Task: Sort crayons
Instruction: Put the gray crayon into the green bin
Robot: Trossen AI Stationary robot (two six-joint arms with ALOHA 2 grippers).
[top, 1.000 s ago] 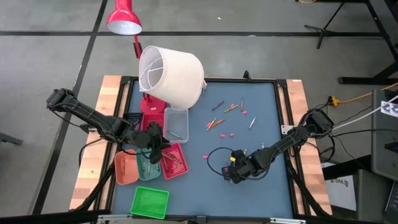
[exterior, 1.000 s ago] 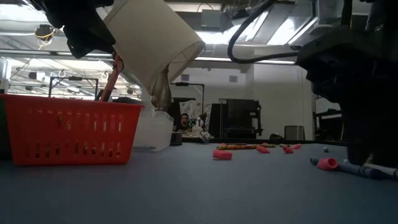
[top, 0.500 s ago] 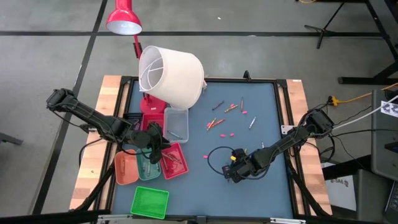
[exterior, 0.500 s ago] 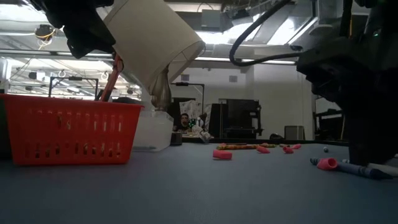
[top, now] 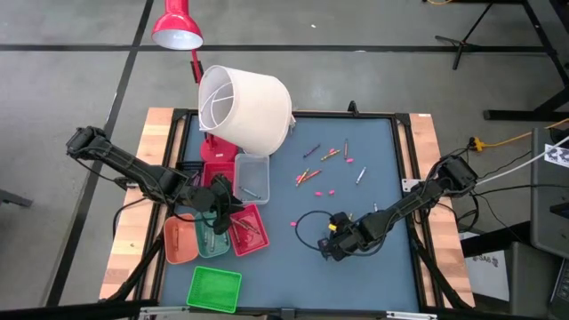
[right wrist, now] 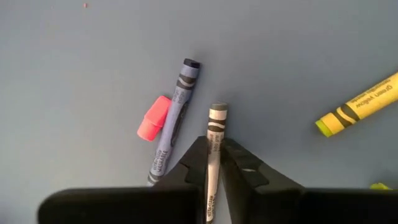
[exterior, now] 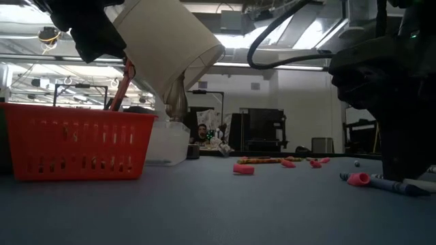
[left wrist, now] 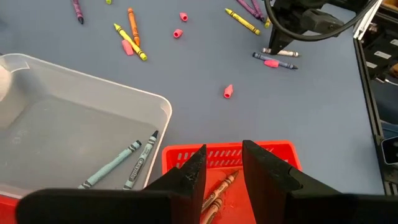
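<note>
1. I see my right gripper (right wrist: 212,163) at the table's 5 o'clock, clamped on a grey crayon (right wrist: 215,134).
2. My left gripper (left wrist: 222,163), fingers apart, hangs over the red tray (left wrist: 273,151) at 8 o'clock.

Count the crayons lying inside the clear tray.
2. In the left wrist view, two grey-blue crayons lie side by side in the clear tray, at its corner next to the red tray. Part of the clear tray is out of frame, so more may be hidden.
</note>
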